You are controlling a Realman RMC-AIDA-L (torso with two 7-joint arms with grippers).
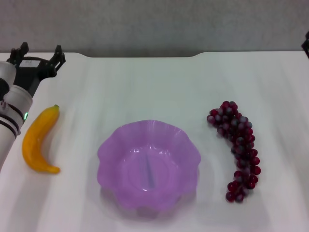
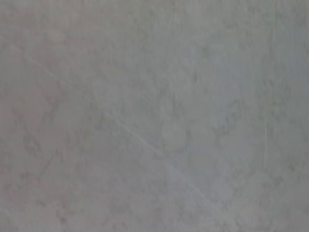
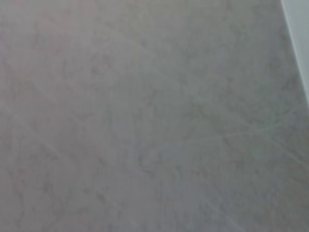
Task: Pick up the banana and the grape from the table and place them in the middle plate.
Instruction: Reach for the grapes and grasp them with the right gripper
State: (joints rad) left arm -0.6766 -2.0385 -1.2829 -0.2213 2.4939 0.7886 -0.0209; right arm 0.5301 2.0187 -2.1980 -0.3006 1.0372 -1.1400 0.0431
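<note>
An orange-yellow banana (image 1: 39, 140) with a green tip lies on the white table (image 1: 145, 82) at the left. The purple scalloped middle plate (image 1: 108, 145) stands empty near the front centre. A long bunch of dark red grapes (image 1: 237, 147) lies to its right. My left gripper (image 1: 39, 54) hovers open at the far left, behind the banana and apart from it. Only a dark sliver of the right gripper (image 1: 306, 44) shows at the right edge. Both wrist views show plain grey surface, the right one also a white edge at its upper right.
The table's far edge (image 1: 145, 55) runs across the back, with a grey wall beyond it. My left arm (image 1: 12, 111) reaches along the left border beside the banana.
</note>
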